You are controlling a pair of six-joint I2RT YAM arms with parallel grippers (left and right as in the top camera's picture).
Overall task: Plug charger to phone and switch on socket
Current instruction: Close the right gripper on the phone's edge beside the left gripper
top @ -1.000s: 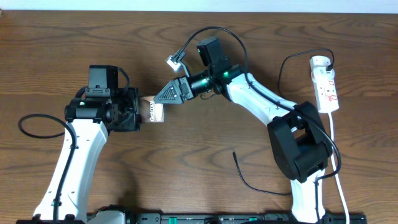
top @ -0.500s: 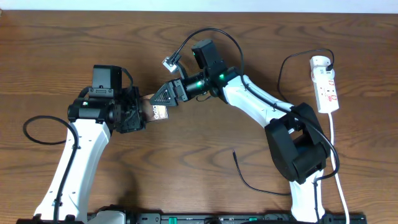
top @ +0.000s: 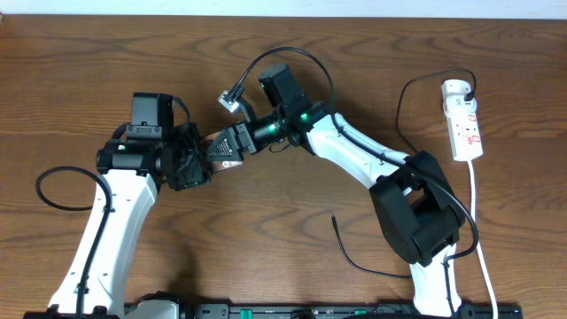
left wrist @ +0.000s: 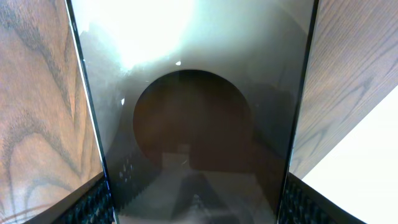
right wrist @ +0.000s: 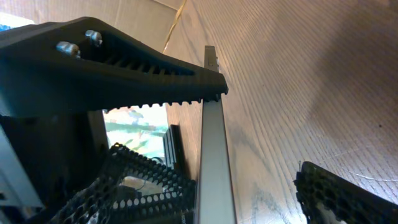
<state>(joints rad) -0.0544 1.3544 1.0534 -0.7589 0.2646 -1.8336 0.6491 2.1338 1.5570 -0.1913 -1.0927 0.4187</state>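
The phone (top: 213, 151) is held off the table between both arms, left of centre, mostly hidden. In the left wrist view its dark glass (left wrist: 193, 93) fills the frame, and my left gripper (left wrist: 196, 208) is shut on its two long edges. My left gripper (top: 195, 164) reaches it from the left. My right gripper (top: 229, 144) is open around the phone's other end. In the right wrist view the phone's thin edge (right wrist: 212, 155) lies by one pad, with a gap to the other pad of my right gripper (right wrist: 249, 190). The charger's free tip (top: 334, 215) lies on the table. Its plug (top: 469, 87) sits in the socket (top: 463, 120) at the far right.
The charger cable (top: 368, 266) curves along the table in front of the right arm's base. The socket's white cord (top: 483, 239) runs down the right edge. A thick black robot cable (top: 53, 186) loops at the left. A grey camera is mounted on my right wrist.
My right gripper has moved left and now has its fingers around the phone's end. The phone has tilted in my left gripper, and less of its lettered back shows.
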